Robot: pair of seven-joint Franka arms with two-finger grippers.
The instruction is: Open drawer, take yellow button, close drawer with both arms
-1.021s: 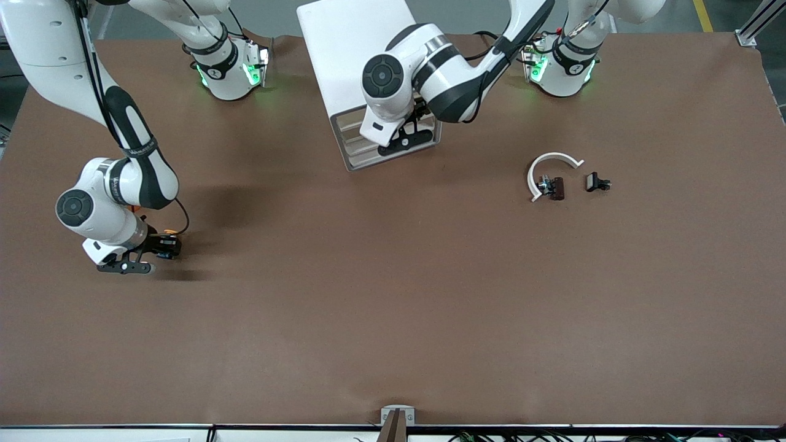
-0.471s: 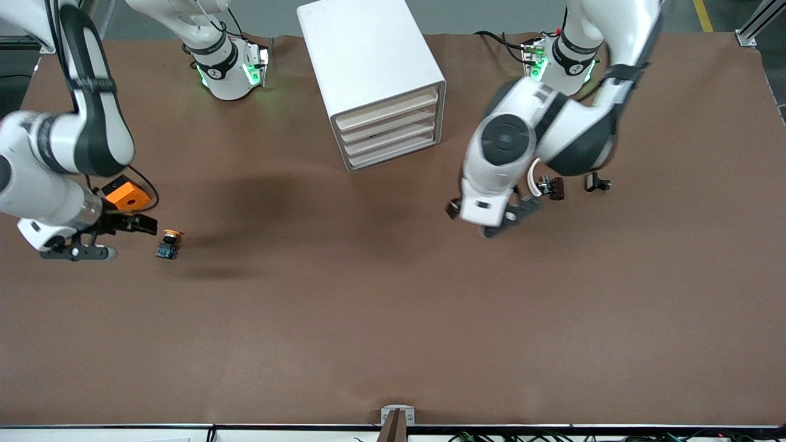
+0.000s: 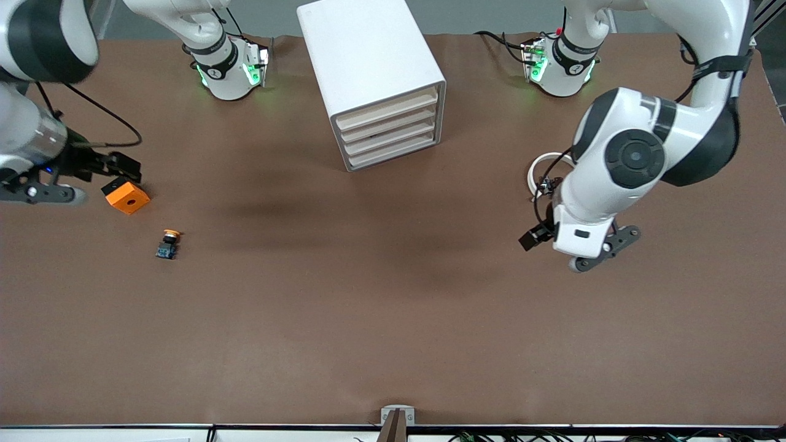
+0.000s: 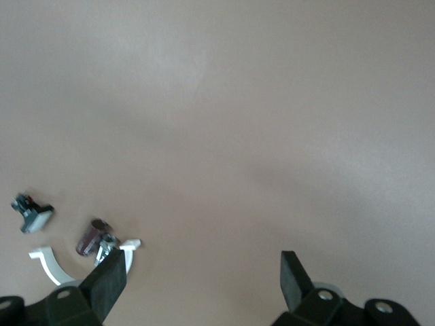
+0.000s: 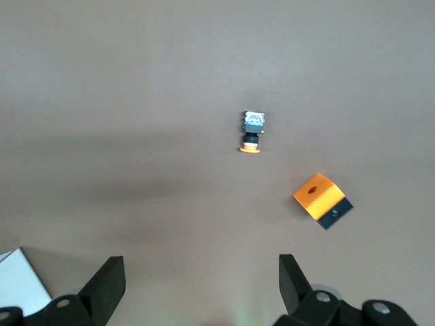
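Observation:
The white cabinet stands between the two arm bases. Its top drawer and the three alike below it are shut. The button, with an orange cap and black-and-blue body, lies on the table toward the right arm's end; it also shows in the right wrist view. My right gripper is open and empty, up over the table beside the orange block; its own view shows bare table between the fingers. My left gripper is open and empty over the table toward the left arm's end.
The orange square block with a hole lies beside the button, farther from the front camera. A white arc piece, a dark small part and a black clip lie toward the left arm's end, partly covered by the left arm.
The right gripper let go of the button, which stays on the table, and rose away past the orange block. The left arm swung from the cabinet's front to its own end of the table.

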